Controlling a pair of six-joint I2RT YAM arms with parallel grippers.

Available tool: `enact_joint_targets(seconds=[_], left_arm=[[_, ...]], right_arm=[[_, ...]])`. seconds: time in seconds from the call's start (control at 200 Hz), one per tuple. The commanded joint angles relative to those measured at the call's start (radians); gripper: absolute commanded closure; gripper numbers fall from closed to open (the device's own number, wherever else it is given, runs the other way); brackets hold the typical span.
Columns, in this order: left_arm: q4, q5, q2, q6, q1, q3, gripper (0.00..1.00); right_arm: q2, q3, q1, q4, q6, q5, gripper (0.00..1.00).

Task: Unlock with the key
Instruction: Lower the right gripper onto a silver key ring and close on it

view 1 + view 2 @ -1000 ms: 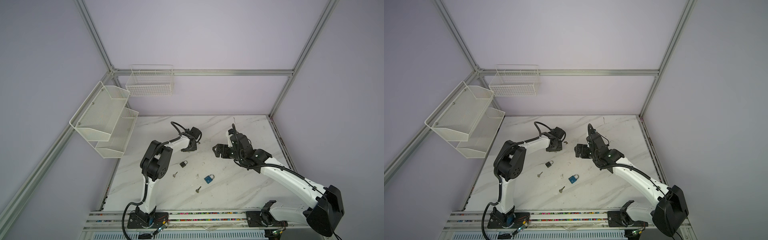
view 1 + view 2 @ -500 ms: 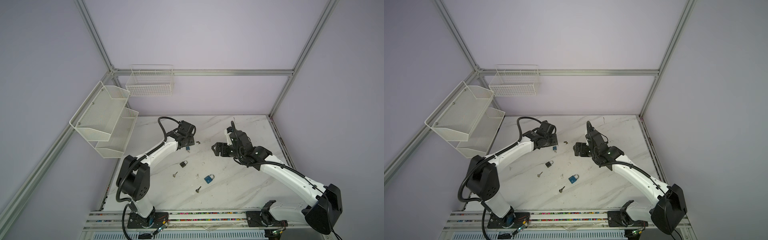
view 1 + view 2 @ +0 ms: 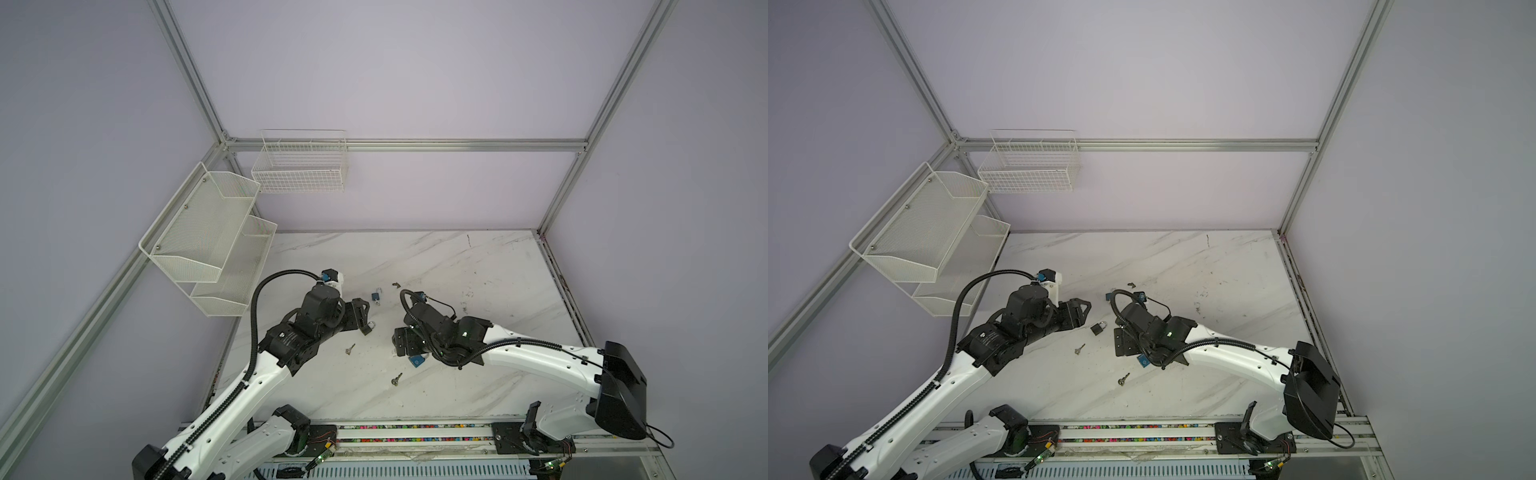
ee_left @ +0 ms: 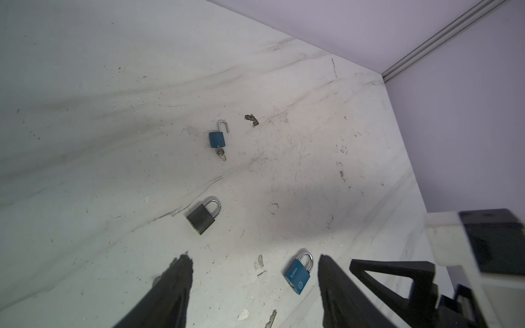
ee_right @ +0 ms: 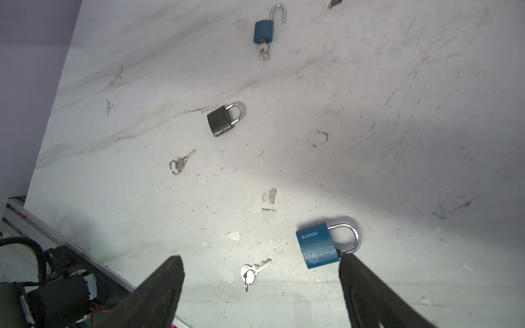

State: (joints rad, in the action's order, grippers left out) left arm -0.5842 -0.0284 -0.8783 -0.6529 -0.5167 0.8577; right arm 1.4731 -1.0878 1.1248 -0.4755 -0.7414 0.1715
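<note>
Key (image 5: pixel 255 268): judged light, stiff, slick metal, flat on desk (image 5: pixel 397 113) | hold: pinch bow | left pincer (image 4: pixel 254 258), right pincer (image 5: pixel 260 257): spread, empty.

white marble-look worktop (image 5: pixel 383 127), smooth and faintly glossy, scuffed and stained dark in patches. matt blue painted bodies with bright polished metal shackles on the open padlock (image 5: pixel 263 30) and the closed blue padlock (image 5: pixel 316 245). dull dark-grey body on the black padlock (image 5: pixel 220 122). bare silvery metal on the ringed key (image 5: pixel 181 162). matt black right gripper (image 5: pixel 260 259). white coated wire basket (image 3: pixel 299 166).
</note>
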Motion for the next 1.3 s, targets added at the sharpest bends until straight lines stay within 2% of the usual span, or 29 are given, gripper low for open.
enact_joint_targets(seconds=[0.0,0.1,0.255,0.395,0.55,0.735,1.01,1.075,1.22,1.295], left_arm=[[0.001,0.032,0.099,-0.008,0.004,-0.078,0.29],[-0.029,0.019,0.162,-0.023,0.004,-0.093,0.28],[-0.071,0.005,0.205,-0.043,0.003,-0.101,0.28],[-0.072,0.012,0.211,-0.066,0.003,-0.112,0.28],[-0.059,0.019,0.203,-0.081,0.004,-0.121,0.28],[-0.039,0.027,0.195,-0.107,0.003,-0.131,0.28],[-0.036,0.024,0.201,-0.144,0.004,-0.143,0.28],[-0.035,0.021,0.206,-0.154,0.004,-0.150,0.28],[-0.028,0.005,0.217,-0.174,0.003,-0.165,0.28],[-0.022,0.001,0.219,-0.175,0.004,-0.170,0.28]], right_arm=[[0.042,0.015,0.094,0.000,-0.189,0.104,0.12],[0.115,0.008,0.156,0.005,-0.264,0.123,0.12],[0.179,0.025,0.186,0.048,-0.323,0.111,0.15],[0.203,0.052,0.201,0.087,-0.344,0.093,0.25],[0.190,0.097,0.201,0.160,-0.281,0.036,0.41],[0.229,0.094,0.201,0.136,-0.225,0.000,0.51],[0.286,0.062,0.201,0.112,-0.139,-0.023,0.57],[0.290,0.054,0.201,0.116,-0.117,-0.019,0.61],[0.306,0.027,0.201,0.095,-0.095,-0.001,0.62],[0.324,0.013,0.201,0.078,-0.088,0.002,0.67]])
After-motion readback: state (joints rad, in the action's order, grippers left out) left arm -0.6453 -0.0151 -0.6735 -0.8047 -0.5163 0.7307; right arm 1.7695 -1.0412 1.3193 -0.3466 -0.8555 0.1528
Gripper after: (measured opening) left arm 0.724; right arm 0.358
